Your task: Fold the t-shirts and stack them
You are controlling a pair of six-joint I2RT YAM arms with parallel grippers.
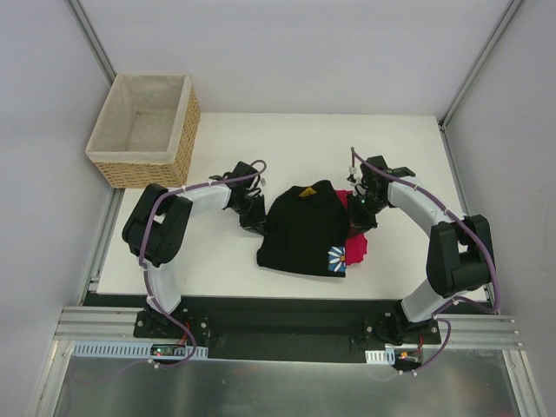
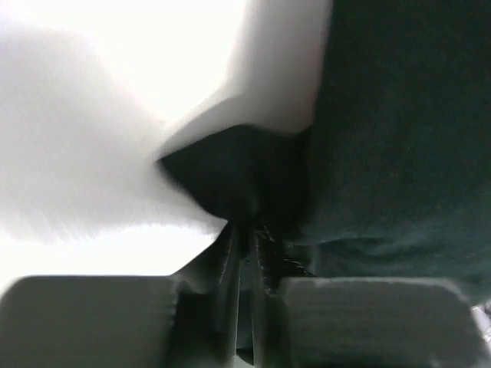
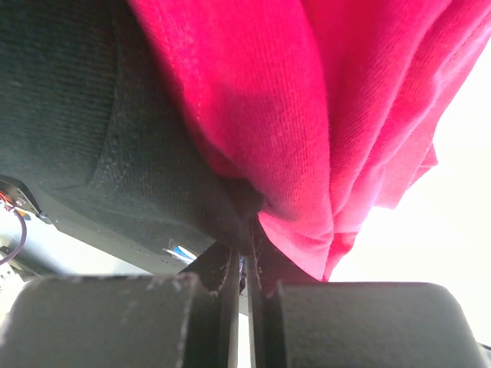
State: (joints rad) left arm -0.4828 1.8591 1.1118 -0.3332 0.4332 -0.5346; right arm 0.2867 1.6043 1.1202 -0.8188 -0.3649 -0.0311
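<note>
The black t-shirt [image 1: 302, 230] lies bunched mid-table, its blue daisy print [image 1: 337, 258] at the near right corner. The pinkish-red t-shirt [image 1: 357, 246] pokes out from under its right side. My left gripper [image 1: 253, 216] is at the black shirt's left edge. In the left wrist view the left gripper [image 2: 247, 230] is pinched on a fold of the black t-shirt [image 2: 399, 138]. My right gripper [image 1: 360, 205] is at the middle of the black shirt's right edge. In the right wrist view the right gripper [image 3: 249, 238] is shut where the black t-shirt [image 3: 84, 115] meets the red t-shirt [image 3: 307, 115].
A woven wicker basket [image 1: 143, 130] with pale lining stands at the table's far left corner. The white table [image 1: 391, 139] is bounded by grey walls at the back and sides. Both arm bases sit on the black rail [image 1: 287, 323] at the near edge.
</note>
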